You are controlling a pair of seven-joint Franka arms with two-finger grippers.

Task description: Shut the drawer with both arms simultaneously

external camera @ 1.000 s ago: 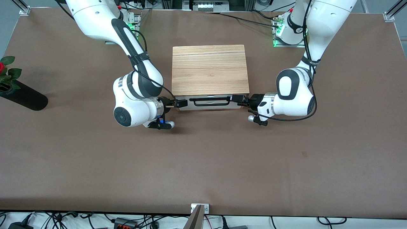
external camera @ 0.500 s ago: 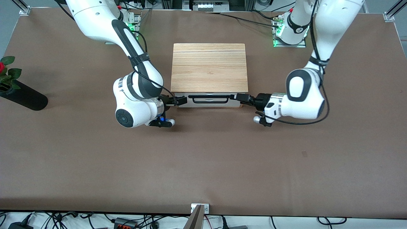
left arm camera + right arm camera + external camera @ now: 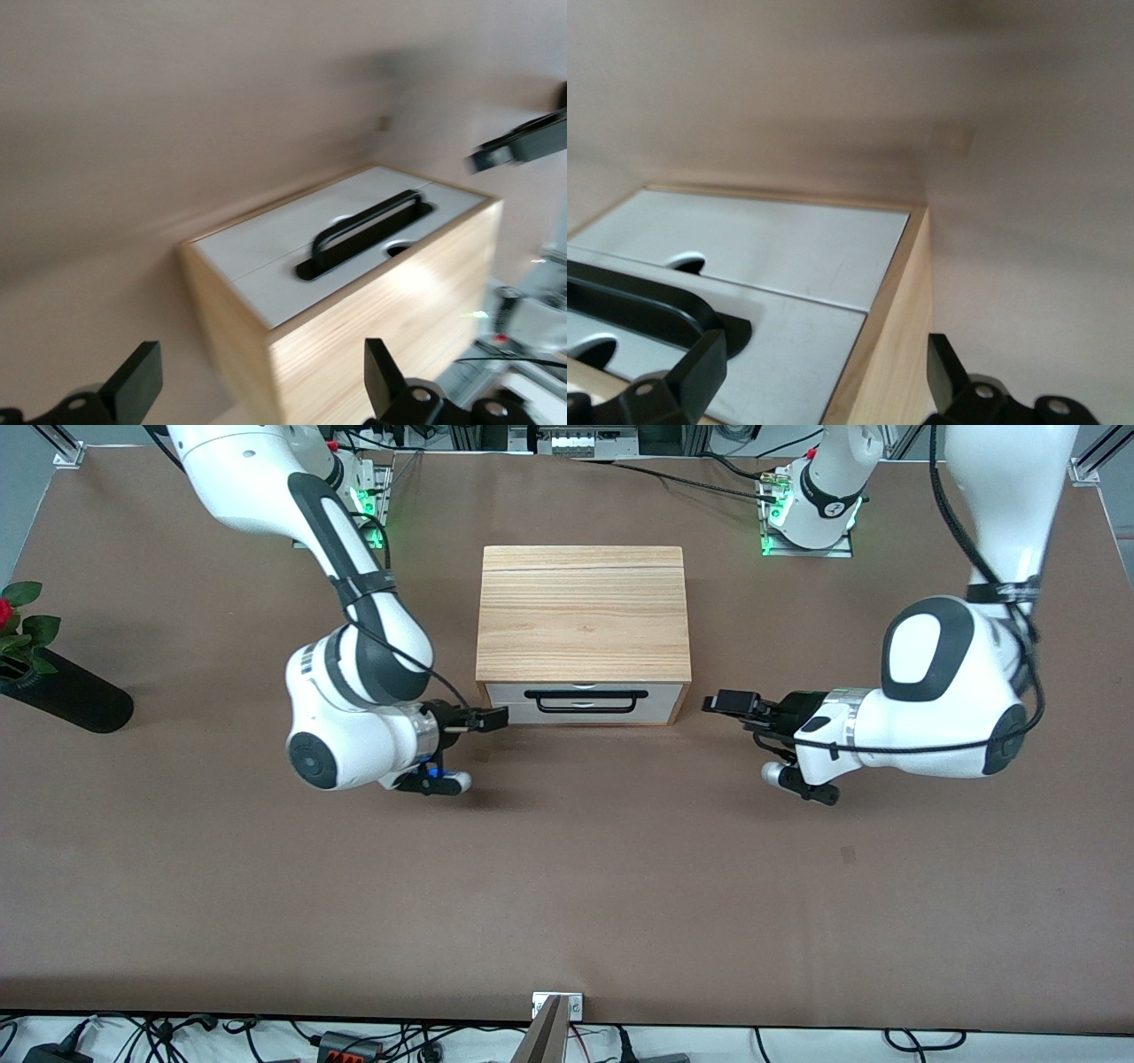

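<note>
The drawer (image 3: 660,701), with its white front and black bar handle (image 3: 580,701), sits pushed in, flush with the oak casing (image 3: 585,611). My right gripper (image 3: 493,719) is open and empty, just off the front corner toward the right arm's end; the right wrist view shows the white front (image 3: 788,257) between its spread fingers (image 3: 704,367). My left gripper (image 3: 728,703) is open and empty, a short gap away from the corner toward the left arm's end. The left wrist view shows the drawer front (image 3: 292,243) and handle (image 3: 363,232).
A black vase (image 3: 66,695) with a red flower lies at the right arm's end of the table. Brown table surface (image 3: 567,868) spreads in front of the drawer.
The drawer front has slid in flush with the casing. Both grippers have drawn back from its ends, the left one farther toward its own end of the table.
</note>
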